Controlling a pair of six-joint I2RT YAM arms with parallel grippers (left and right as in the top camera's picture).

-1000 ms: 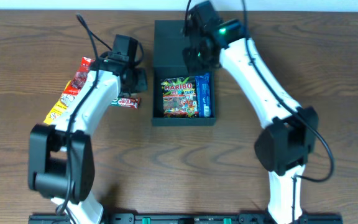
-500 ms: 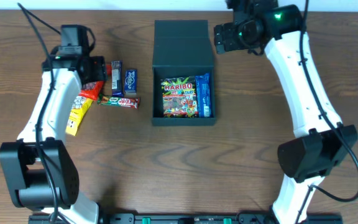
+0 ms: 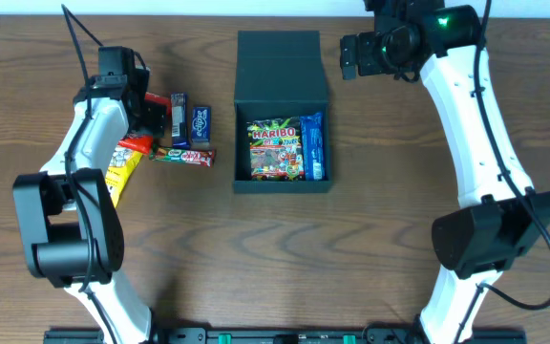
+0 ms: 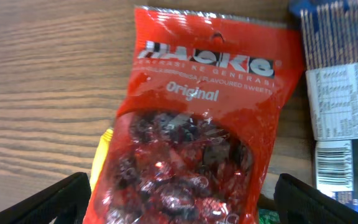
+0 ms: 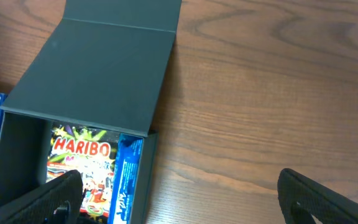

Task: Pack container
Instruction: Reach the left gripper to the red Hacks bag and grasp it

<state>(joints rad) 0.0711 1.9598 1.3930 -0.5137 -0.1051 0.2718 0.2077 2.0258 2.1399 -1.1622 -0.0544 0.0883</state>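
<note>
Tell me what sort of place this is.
Probably a robotics lab bench: left arm and right arm stand at a wood-grain table, with a container holding a Haribo bag.

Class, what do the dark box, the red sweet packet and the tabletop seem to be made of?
The container: probably cardboard, matte; crisp fold crease at the lid, no glare. The red packet: glossy plastic film; wrinkles and bright highlights. The table: wood or wood-look laminate; brown grain lines, cannot tell which.
</note>
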